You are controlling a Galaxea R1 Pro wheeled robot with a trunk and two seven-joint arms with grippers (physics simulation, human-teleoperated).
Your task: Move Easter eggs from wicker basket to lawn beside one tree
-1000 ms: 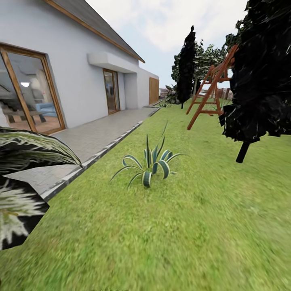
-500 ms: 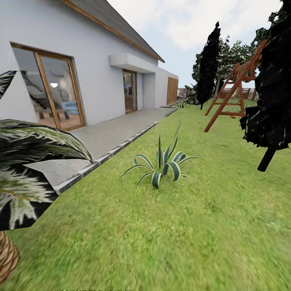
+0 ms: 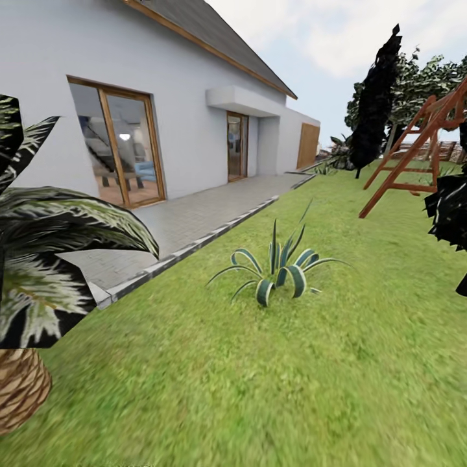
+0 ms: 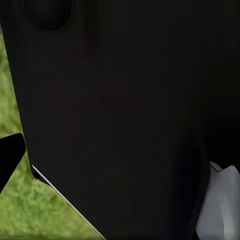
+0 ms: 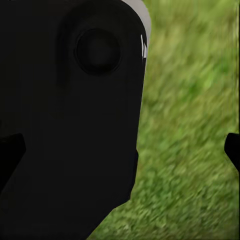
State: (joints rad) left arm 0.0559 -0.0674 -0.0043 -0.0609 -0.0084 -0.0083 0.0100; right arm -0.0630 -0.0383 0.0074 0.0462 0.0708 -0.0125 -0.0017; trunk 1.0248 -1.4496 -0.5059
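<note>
1. From my head camera, the bright green, mottled lawn runs ahead of me beside a white-walled house with wood-framed glass doors and a grey paved path along its wall.
2. A spiky green-and-white striped agave plant sits in the grass mid-frame, well apart from everything else.
3. At my left edge, a short palm with a scaly brown trunk and dark striped fronds crowds the near corner.
4. Farther off stands a dark, narrow columnar conifer, with a reddish-brown wooden swing frame near it and leafy green tree crowns behind.
5. A second dark, ragged mass of foliage cuts in at the right edge.
6. My left wrist camera gives what the head view lacks: a broad black body panel close up, with a strip of grass beside it and a pale grey part at one corner.
7. My right wrist camera shows another black housing with a round recess against blurred grass.
8. Dark tips intrude at the edges of both wrist frames; I cannot tell whether either claw is spread or pressed together.
9. The lawn and the trees are the task's only items on show.
</note>
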